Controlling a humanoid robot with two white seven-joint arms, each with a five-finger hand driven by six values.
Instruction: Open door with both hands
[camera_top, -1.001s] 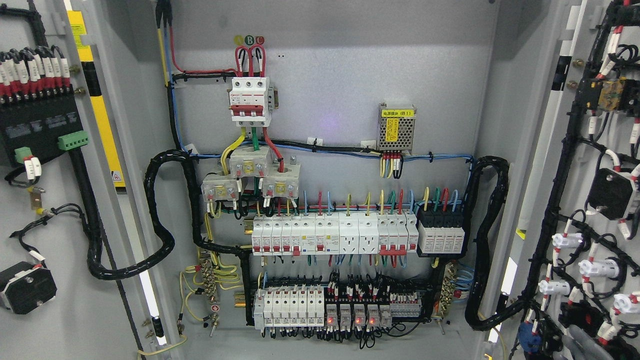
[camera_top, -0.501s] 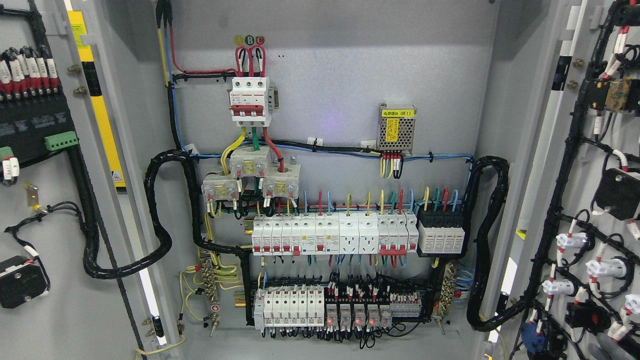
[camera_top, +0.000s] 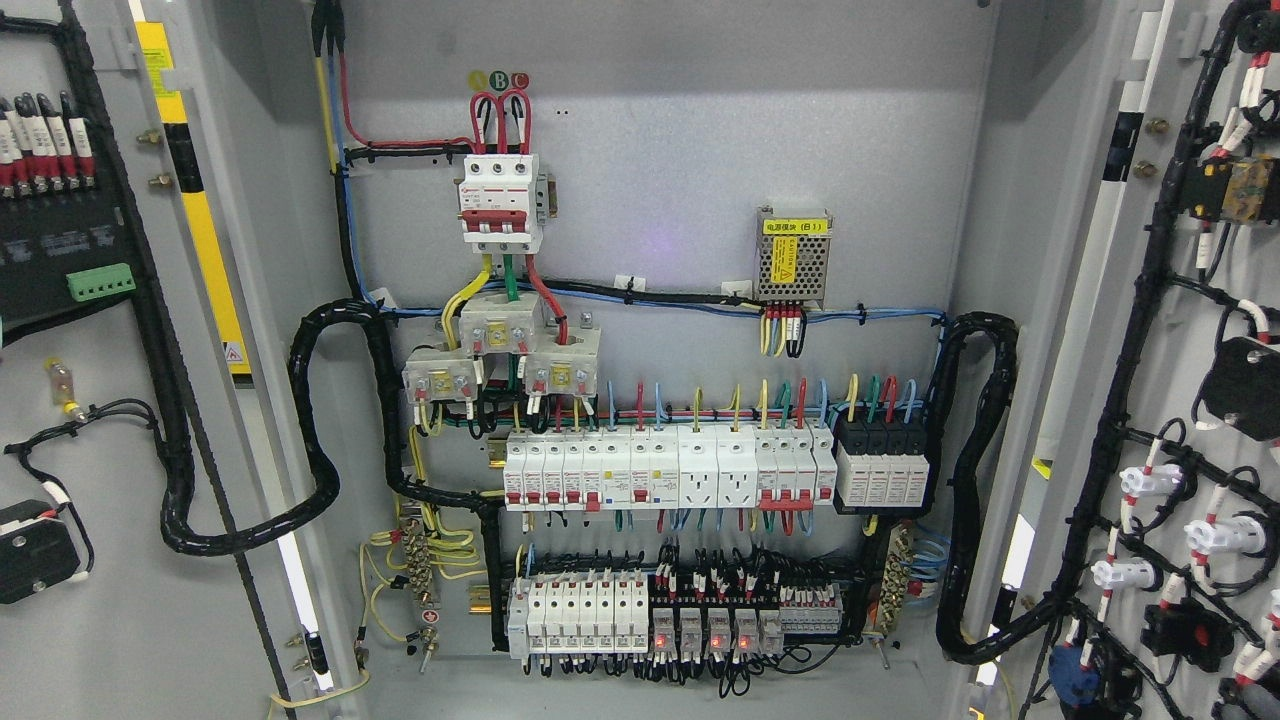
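Both doors of a grey electrical cabinet stand swung wide. The left door (camera_top: 110, 600) shows its inner face at the picture's left, with black modules, a green connector and black cable loom. The right door (camera_top: 1160, 330) shows its inner face at the right, carrying white and black switch backs and wiring. Between them the cabinet's back panel (camera_top: 680, 130) is fully exposed. Only part of the right gripper appears at the bottom right corner of the head view.
On the back panel sit a red-and-white main breaker (camera_top: 500, 200), a small power supply (camera_top: 793, 255), a row of white breakers (camera_top: 660, 470) and a lower row of relays (camera_top: 690, 620). Thick black conduits (camera_top: 320, 440) loop to each door.
Both doors have swung further outward: the left door's parts have slid left and the right door's parts have slid right, toward the picture's edges.
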